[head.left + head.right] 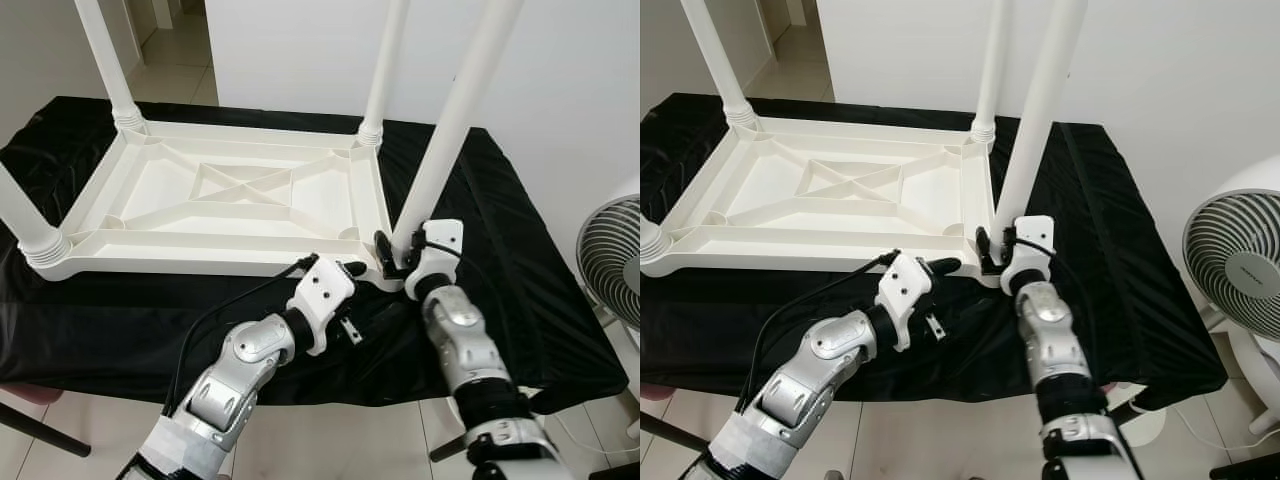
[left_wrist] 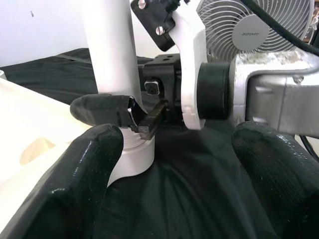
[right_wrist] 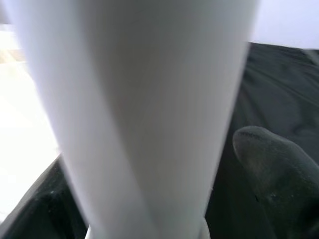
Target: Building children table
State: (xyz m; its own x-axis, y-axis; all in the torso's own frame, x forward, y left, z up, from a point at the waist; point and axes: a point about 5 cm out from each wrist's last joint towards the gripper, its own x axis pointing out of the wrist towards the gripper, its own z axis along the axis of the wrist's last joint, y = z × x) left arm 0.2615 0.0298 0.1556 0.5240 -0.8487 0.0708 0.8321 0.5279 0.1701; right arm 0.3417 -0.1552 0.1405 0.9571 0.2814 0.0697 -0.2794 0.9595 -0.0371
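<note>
A white plastic children's table [image 1: 225, 190] lies upside down on a black-covered surface. Its legs stand up from the far left corner [image 1: 105, 55], the far right corner [image 1: 385, 65] and the near left corner [image 1: 20, 215]. The near right leg [image 1: 455, 110] leans slightly to the right in its corner socket. My right gripper [image 1: 398, 255] is open around the base of this leg; one finger [image 2: 102, 109] wraps the front, another finger [image 3: 274, 174] sits beside it. My left gripper [image 1: 348, 290] hovers open just left of that corner, with nothing between its black fingers [image 2: 94, 169].
The black cloth [image 1: 520, 290] covers a low table, its front edge just before my arms. A white standing fan [image 1: 1240, 270] is at the right, close to the cloth's corner. A white wall [image 1: 560, 60] runs behind, and a tiled doorway [image 1: 175, 50] opens at the back left.
</note>
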